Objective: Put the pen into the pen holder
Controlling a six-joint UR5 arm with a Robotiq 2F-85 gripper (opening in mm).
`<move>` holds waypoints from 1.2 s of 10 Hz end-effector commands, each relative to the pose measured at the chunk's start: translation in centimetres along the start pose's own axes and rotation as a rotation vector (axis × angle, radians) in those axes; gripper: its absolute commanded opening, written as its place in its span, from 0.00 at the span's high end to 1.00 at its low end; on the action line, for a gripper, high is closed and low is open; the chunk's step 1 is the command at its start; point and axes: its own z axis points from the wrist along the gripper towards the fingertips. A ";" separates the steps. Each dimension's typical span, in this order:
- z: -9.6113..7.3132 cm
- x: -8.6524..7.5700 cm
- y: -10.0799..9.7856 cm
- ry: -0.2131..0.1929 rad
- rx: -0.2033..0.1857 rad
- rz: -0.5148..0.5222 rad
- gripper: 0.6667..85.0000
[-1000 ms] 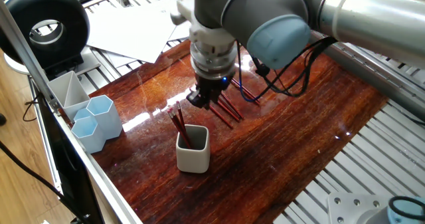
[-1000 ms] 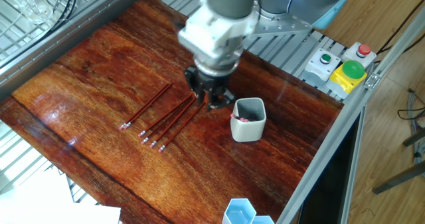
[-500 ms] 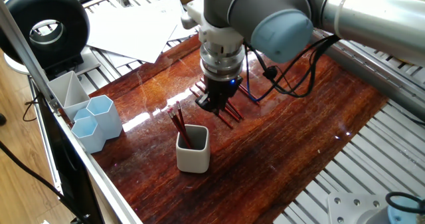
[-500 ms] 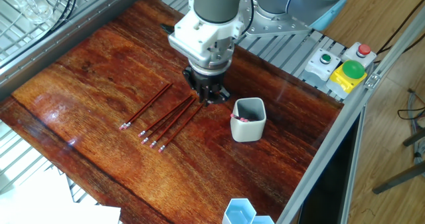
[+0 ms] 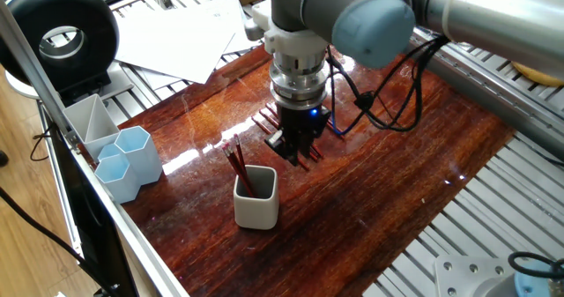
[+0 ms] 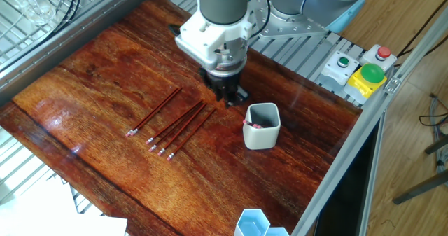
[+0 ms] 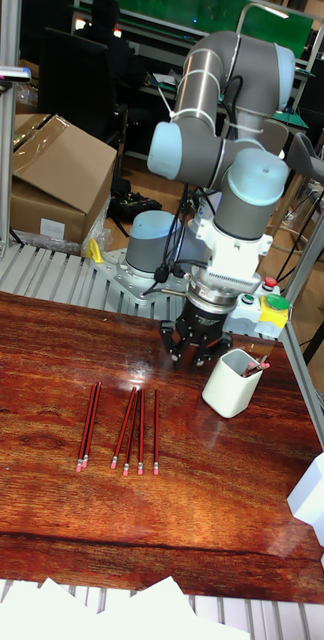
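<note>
Several red pens (image 6: 183, 124) lie side by side on the dark wooden table (image 6: 91, 68), and the tall fixed view shows the pens (image 7: 132, 430) in a loose row. The pen holder (image 5: 256, 197) is an off-white rounded-square cup with a few red pens (image 5: 236, 160) leaning inside it. The pen holder (image 6: 262, 126) stands right of the lying pens, and it (image 7: 232, 383) also shows in the tall view. My gripper (image 6: 225, 96) hangs low over the table just past the pens' far ends. The gripper (image 5: 297, 147) (image 7: 192, 352) looks open and holds nothing.
Pale blue hexagonal cups (image 5: 132, 156) and a grey compartment tray (image 5: 88, 121) stand at the table's left edge. White paper sheets (image 5: 185, 33) lie beyond the far corner. A button box (image 6: 364, 71) sits on the metal frame near the arm's base.
The gripper has slid from above the pens' ends to just beyond them, toward the arm's base. The pens and the pen holder have not moved.
</note>
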 end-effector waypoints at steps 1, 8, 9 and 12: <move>1.1 2.4 0.4 0.126 -0.022 -0.022 0.60; -0.2 4.7 -0.7 0.077 -0.036 -0.021 0.61; -0.1 4.3 -0.4 0.061 -0.049 -0.018 0.61; -0.1 3.5 -0.4 0.031 -0.050 -0.046 0.56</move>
